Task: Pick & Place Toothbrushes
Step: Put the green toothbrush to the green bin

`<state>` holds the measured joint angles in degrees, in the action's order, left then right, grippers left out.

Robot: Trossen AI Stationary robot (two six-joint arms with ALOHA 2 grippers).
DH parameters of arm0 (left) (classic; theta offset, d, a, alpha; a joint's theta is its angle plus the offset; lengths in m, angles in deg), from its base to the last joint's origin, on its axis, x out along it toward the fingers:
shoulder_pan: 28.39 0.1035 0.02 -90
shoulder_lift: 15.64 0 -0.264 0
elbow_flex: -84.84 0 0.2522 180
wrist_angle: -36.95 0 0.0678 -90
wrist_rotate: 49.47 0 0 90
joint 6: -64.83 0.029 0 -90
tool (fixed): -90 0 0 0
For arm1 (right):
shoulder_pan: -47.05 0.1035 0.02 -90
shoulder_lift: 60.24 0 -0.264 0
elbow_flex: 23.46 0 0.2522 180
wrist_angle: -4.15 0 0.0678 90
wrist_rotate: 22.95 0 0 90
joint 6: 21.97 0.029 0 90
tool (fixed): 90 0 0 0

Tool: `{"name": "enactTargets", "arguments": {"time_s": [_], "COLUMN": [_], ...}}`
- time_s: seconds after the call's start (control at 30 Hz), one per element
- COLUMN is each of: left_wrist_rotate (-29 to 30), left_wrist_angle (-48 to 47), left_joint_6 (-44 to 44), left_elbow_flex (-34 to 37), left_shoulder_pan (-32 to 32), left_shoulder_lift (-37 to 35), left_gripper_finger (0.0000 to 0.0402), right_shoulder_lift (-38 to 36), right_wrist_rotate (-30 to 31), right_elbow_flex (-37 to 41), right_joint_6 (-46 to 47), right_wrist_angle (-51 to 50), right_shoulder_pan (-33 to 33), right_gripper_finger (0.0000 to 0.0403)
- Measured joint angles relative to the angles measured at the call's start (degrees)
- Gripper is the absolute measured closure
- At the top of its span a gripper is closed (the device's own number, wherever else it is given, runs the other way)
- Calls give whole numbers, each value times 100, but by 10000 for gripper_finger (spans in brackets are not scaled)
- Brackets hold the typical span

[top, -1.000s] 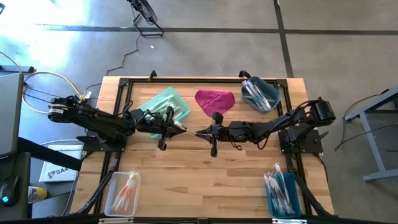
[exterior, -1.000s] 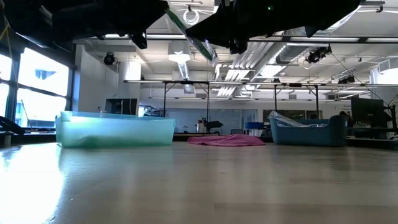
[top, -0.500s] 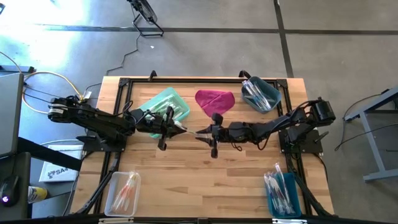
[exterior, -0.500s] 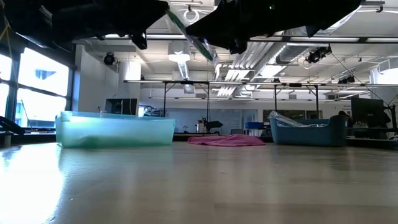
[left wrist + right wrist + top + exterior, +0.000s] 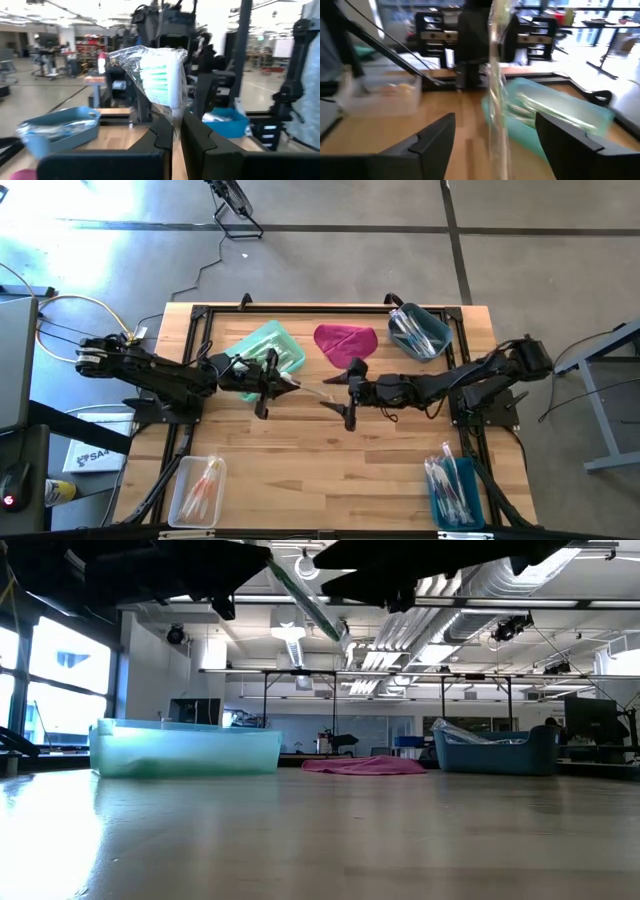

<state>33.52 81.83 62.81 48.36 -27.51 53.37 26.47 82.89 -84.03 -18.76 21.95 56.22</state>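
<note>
Mid-table, your left gripper is clamped on one wrapped, green-bristled toothbrush, held clear of the wood, while your right gripper stands wide apart and empty just at its 3 o'clock. By the look of it, sorting is well along: brushes already fill the clear bin at 7 o'clock, the blue bin at 5 o'clock and the teal bin at 11. The blue-grey bin at 1 o'clock holds more. The magenta cloth at 12 lies apart, blocking nothing.
</note>
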Motion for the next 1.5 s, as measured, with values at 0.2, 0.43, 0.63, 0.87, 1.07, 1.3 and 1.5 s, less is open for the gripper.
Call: {"name": "enactTargets", "arguments": {"time_s": [0.2, 0.43, 0.63, 0.87, 1.07, 1.3, 1.5], "left_wrist_rotate": [9, 500, 2076, 2436, 2429, 2457, 2460], "left_wrist_angle": [-632, -1941, -3639, -4695, -6888, -8901, -9782], "left_joint_6": [27, 29, -206, -510, -881, -1055, -1199], "left_elbow_flex": [0, 2, 0, -31, -999, -2253, -2791], "left_shoulder_pan": [343, 807, 977, 962, 962, 964, 964], "left_shoulder_lift": [-422, -1232, -1925, -2637, -2911, -2403, -1760], "left_gripper_finger": [391, 391, 391, 391, 391, 391, 391], "right_shoulder_lift": [-601, -837, -626, -469, -469, -469, -469], "right_wrist_rotate": [374, 352, 350, 350, 352, 354, 354], "right_elbow_flex": [0, -4, -2, -2, -2, -2, -2], "right_joint_6": [150, 749, 1024, 1072, 1068, 1055, 1070], "right_wrist_angle": [-1125, -1756, -1926, -1975, -1939, -1964, -2029], "right_shoulder_pan": [19, 22, 22, 22, 22, 4, 4], "right_gripper_finger": [112, 121, 128, 129, 129, 129, 129]}}
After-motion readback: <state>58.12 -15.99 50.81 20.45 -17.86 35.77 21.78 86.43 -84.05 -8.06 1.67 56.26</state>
